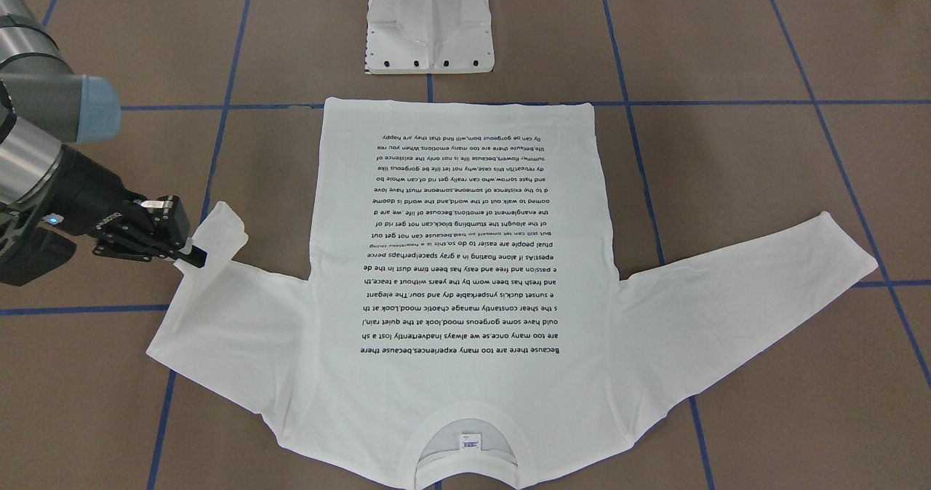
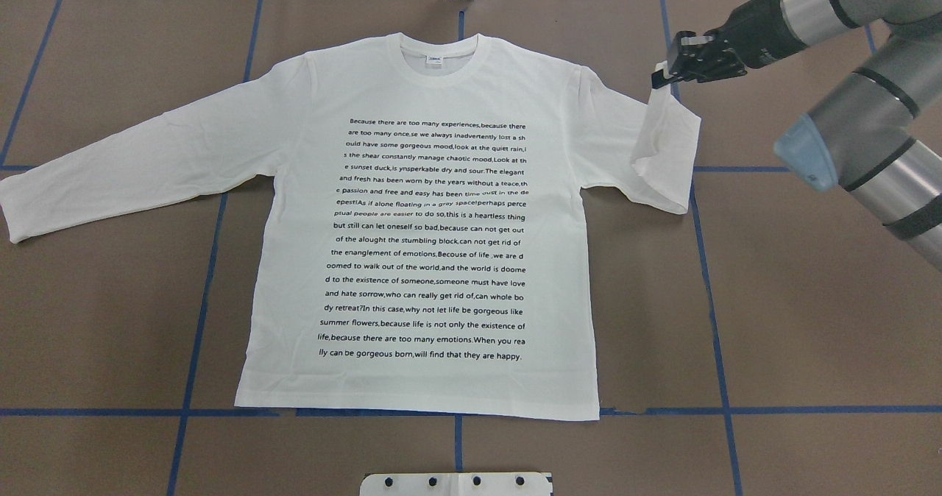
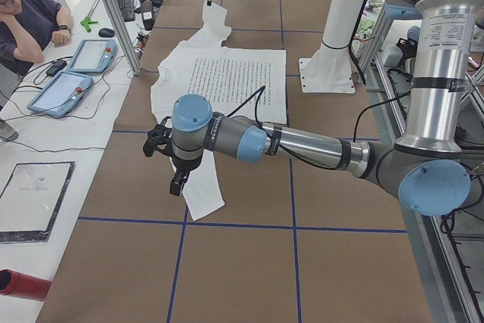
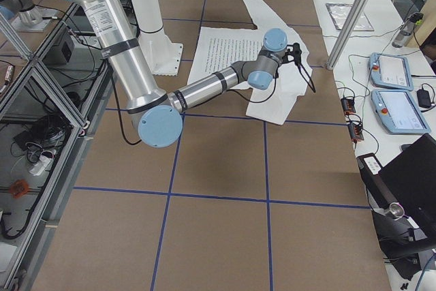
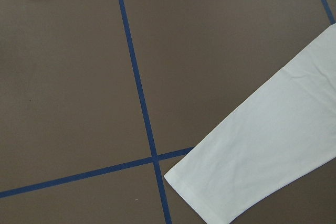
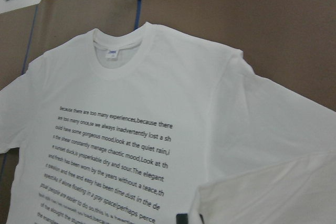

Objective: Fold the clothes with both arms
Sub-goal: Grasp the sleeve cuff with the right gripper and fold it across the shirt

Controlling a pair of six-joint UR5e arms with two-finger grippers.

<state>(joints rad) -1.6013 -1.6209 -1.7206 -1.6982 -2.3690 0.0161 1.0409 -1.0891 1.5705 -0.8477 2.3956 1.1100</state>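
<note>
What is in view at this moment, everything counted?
T-shirt: one, white with black text, spread flat, one sleeve end lifted.
table: one, brown with blue tape lines, under the T-shirt.
pedestal base: one, white, by the T-shirt's hem.
tablets: two, grey-blue, on the side bench.
cylinder: one, red, bench end.
person: one, dark top, at the bench.
right arm: one, silver, blue caps; right gripper, black, shut on the T-shirt's sleeve.
left arm: one, silver, blue caps; left gripper, black, by the other sleeve's end, grip unclear.
</note>
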